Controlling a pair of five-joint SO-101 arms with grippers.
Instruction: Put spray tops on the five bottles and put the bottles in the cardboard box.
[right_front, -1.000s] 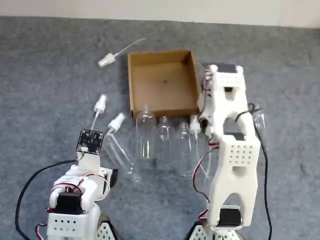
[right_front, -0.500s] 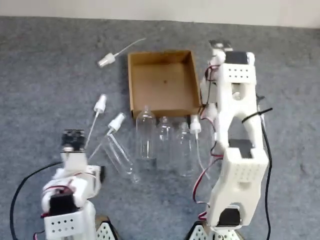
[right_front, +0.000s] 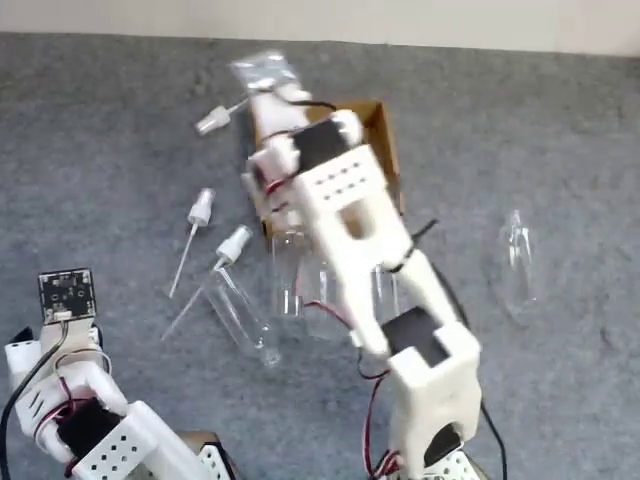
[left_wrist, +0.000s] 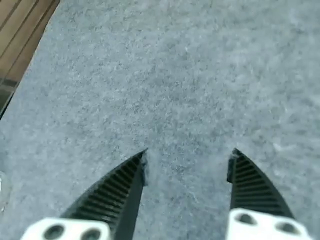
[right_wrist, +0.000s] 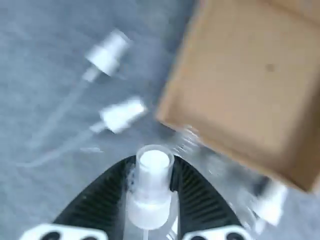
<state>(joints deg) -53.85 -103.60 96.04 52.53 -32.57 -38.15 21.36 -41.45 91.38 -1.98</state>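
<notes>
Slantwise, the right arm (right_front: 350, 200) stretches across the box (right_front: 388, 130), with its gripper (right_wrist: 153, 160) over the box's left front corner and the jaws closed snugly on a spray top (right_wrist: 149, 197). The top lies lengthwise in the grip, head at the jaw tips, tube end toward the wrist. Well off the box's left front, the left gripper (left_wrist: 189, 152) hangs wide open over bare carpet (left_wrist: 175, 75).

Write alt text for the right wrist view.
The right gripper is shut on a white spray top, held upright between its black fingers. Beyond it, two loose spray tops lie on the grey mat beside the open cardboard box.
</notes>
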